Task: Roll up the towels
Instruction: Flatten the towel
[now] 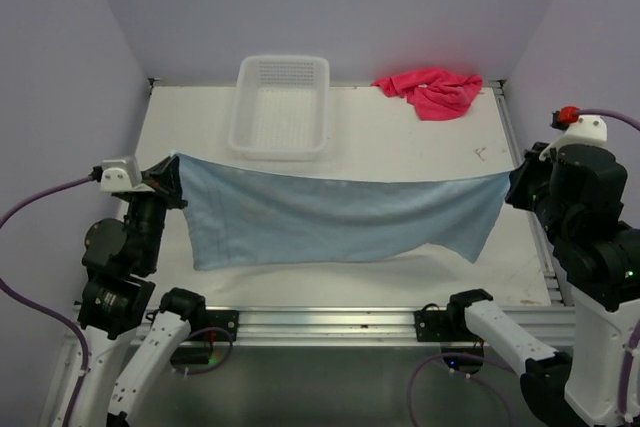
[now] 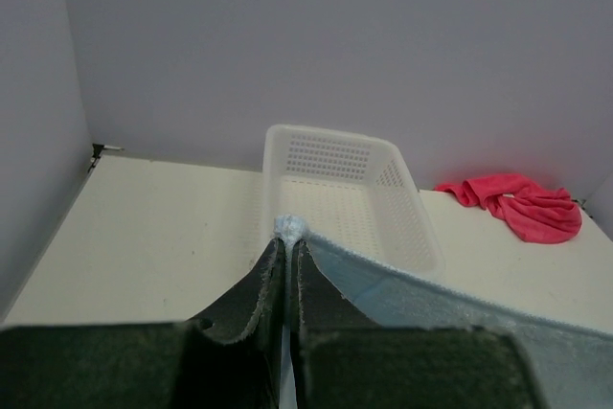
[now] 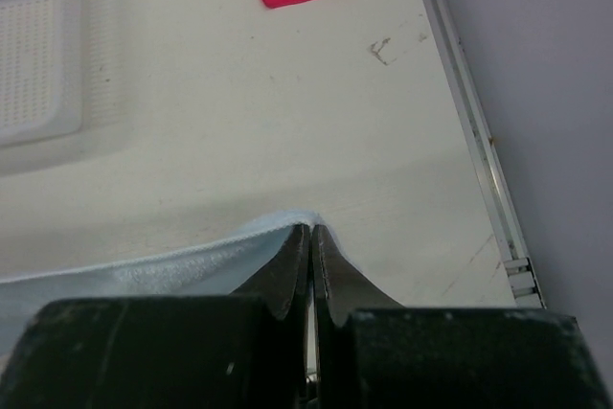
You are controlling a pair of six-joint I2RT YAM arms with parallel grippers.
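The light blue towel [image 1: 335,219] hangs stretched across the table, its top edge taut from left to right and its body draping toward the front. My left gripper [image 1: 172,179] is shut on its left top corner, and a tuft of blue cloth [image 2: 290,228] pokes out above the closed left gripper [image 2: 289,258]. My right gripper [image 1: 514,183] is shut on the right top corner; in the right wrist view the blue towel [image 3: 153,273] runs off to the left of the pinched right gripper [image 3: 312,241]. The pink-red towel [image 1: 432,91] lies crumpled at the back right.
A white mesh basket [image 1: 281,105] stands at the back centre, just behind the stretched towel's edge. Lilac walls close in the table on three sides. A metal rail [image 1: 520,147] runs along the right edge, and another runs across the front.
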